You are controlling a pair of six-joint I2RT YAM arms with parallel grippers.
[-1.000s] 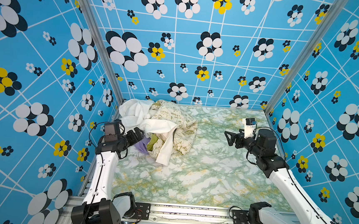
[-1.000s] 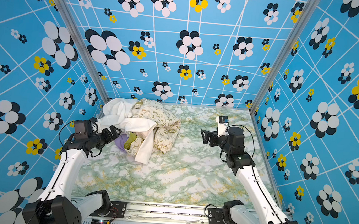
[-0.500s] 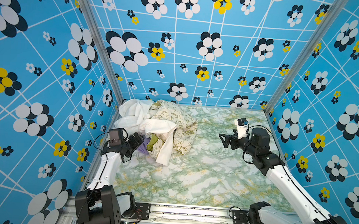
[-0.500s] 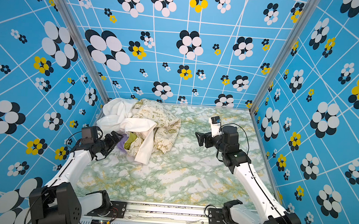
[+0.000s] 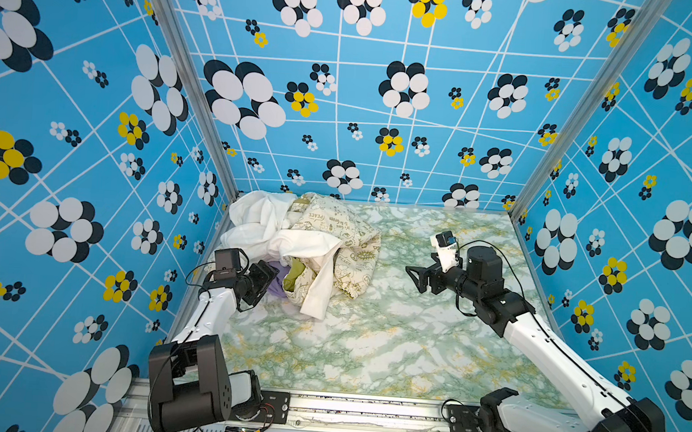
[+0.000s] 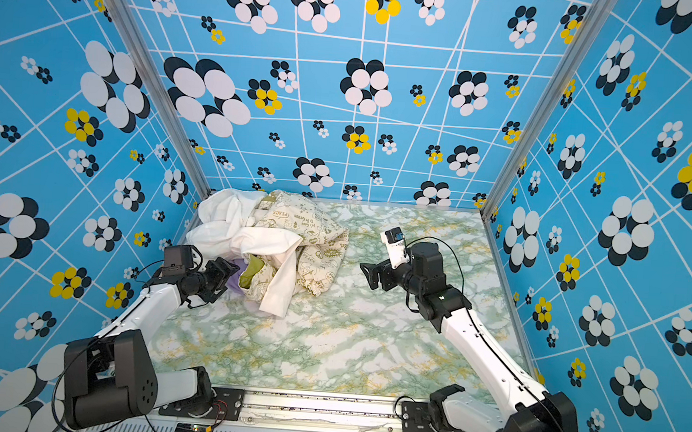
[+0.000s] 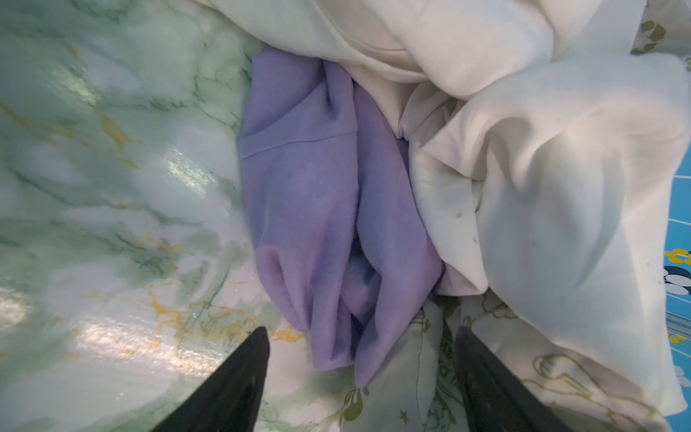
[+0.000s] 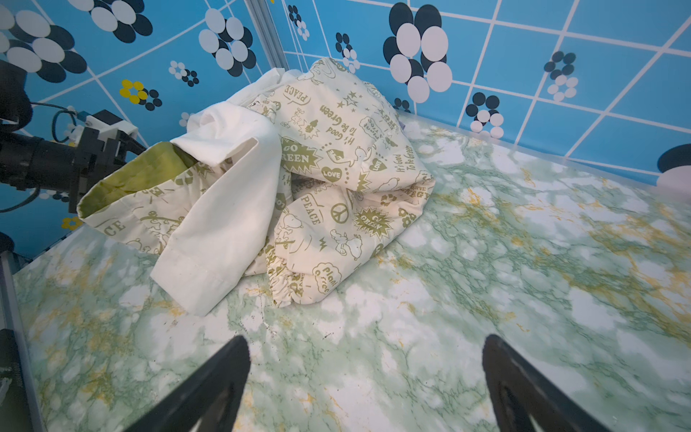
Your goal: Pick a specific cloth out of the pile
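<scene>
The cloth [image 7: 329,209], plain lavender, pokes out of the near left edge of the pile [image 5: 330,232], under a white cloth [image 7: 542,187]. Only a small purple patch [image 5: 277,291] of it shows in both top views [image 6: 233,285]. My left gripper [image 7: 361,333] is low at that edge [image 5: 267,278], jaws apart, with the lavender tip and some printed cream fabric lying between the fingers, not pinched. My right gripper [image 8: 364,342] hovers open over bare table, right of the pile [image 5: 413,278], holding nothing.
The pile [image 8: 336,168] sits in the back left corner against the blue flowered walls; an olive-green fold [image 8: 149,168] shows at its front. The marbled green table [image 5: 368,343] stretches to the front rail. The right arm's base stands at the front right.
My left gripper dropped and pushed in to the lavender cloth, its jaws narrowing a little. My right gripper slid left toward the pile, still open.
</scene>
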